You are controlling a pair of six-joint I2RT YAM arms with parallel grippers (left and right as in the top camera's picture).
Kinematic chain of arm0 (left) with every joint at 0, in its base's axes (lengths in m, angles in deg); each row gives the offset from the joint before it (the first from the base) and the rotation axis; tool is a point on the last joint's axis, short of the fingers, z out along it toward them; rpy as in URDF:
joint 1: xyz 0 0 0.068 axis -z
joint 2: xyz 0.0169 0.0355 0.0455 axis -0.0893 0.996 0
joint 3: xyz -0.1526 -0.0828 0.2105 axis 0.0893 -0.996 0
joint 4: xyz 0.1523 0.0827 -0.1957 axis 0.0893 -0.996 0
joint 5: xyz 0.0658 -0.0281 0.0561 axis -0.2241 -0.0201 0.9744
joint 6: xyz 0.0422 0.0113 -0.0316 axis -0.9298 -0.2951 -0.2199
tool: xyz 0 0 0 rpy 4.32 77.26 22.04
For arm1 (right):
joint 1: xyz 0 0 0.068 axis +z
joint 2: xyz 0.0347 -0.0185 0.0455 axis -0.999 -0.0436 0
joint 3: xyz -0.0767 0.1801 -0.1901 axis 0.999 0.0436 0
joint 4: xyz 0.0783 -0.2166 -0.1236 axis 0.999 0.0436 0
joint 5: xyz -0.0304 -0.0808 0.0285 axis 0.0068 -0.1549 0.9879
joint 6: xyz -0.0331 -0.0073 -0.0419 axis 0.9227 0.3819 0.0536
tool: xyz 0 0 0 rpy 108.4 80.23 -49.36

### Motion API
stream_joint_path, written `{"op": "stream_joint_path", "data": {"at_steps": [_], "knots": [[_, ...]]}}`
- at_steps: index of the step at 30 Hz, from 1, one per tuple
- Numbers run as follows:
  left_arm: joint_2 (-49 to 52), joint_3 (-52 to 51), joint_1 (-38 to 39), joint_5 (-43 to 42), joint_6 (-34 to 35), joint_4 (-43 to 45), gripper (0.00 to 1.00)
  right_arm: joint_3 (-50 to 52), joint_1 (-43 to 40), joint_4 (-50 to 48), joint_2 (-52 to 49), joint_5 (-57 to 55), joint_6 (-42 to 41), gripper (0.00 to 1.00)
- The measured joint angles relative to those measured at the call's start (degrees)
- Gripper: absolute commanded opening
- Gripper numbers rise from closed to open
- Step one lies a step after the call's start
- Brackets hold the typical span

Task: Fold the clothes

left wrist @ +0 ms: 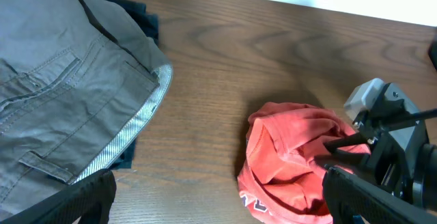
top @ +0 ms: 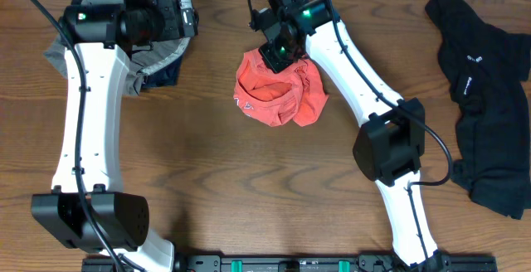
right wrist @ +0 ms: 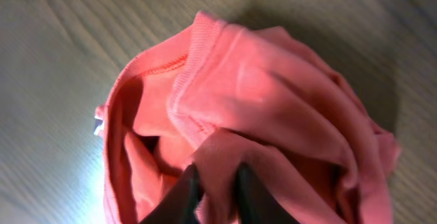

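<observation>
A coral-red T-shirt [top: 278, 98] lies bunched in a loose heap on the wooden table [top: 249, 189], near its middle and toward the far edge. The right hand [right wrist: 217, 183] sits on the far side of the heap, its two dark fingers [right wrist: 188, 193] drawn close and pinching a raised fold of the red cloth between them. In the right wrist view the ribbed collar curls across the top of the heap, and from overhead a trace of white lettering shows at its left edge. Well apart to the left, the left hand [top: 187, 13] hangs above the far left part of the table with its fingers spread wide and nothing between them. Under that arm lie the grey-khaki shorts [left wrist: 61, 80], a back pocket and the pale striped lining of the waistband facing up. They rest on a navy piece [top: 166, 75], whose edge pokes out on the side nearest the T-shirt. A black shirt [top: 481, 114] sprawls crumpled along the right side of the table, well apart from both hands and from the other garments
</observation>
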Motion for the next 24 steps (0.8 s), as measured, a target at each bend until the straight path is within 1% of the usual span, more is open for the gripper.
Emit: {"op": "stream_joint_path", "data": {"at_steps": [2, 9, 15, 19, 20, 21, 22, 23, 24], "knots": [[0.0, 0.0, 0.0, 0.0, 0.0, -0.02, 0.98, 0.0, -0.68, -0.55, 0.0, -0.07, -0.52, 0.01], [0.02, 0.0, 0.0, 0.0, 0.0, -0.02, 0.98, 0.0, -6.1, -2.4, 0.0, 0.35, -1.36, 0.01], [0.24, 0.0, 0.0, 0.0, 0.0, -0.02, 0.98, 0.0, -13.18, -9.44, 0.0, 4.2, -1.79, 0.01], [0.61, 0.0, 0.0, 0.0, 0.0, 0.0, 0.98, 0.0, -17.27, -11.69, 0.0, 6.29, -2.14, 0.02], [0.74, 0.0, 0.0, 0.0, 0.0, 0.0, 0.98, 0.0, -17.9, -11.65, 0.0, 6.54, -2.16, 0.07], [0.87, 0.0, 0.0, 0.0, 0.0, -0.02, 0.98, 0.0, -18.38, -11.61, 0.0, 6.71, -2.29, 0.14], [0.96, 0.0, 0.0, 0.0, 0.0, -0.02, 0.98, 0.0, -18.67, -11.58, 0.0, 6.82, -2.45, 0.26], [0.98, 0.0, 0.0, 0.0, 0.0, 0.0, 0.98, 0.0, -18.78, -11.58, 0.0, 6.86, -2.6, 0.42], [1.01, 0.0, 0.0, 0.0, 0.0, -0.02, 0.98, 0.0, -18.82, -11.58, 0.0, 6.97, -2.51, 0.62]]}}
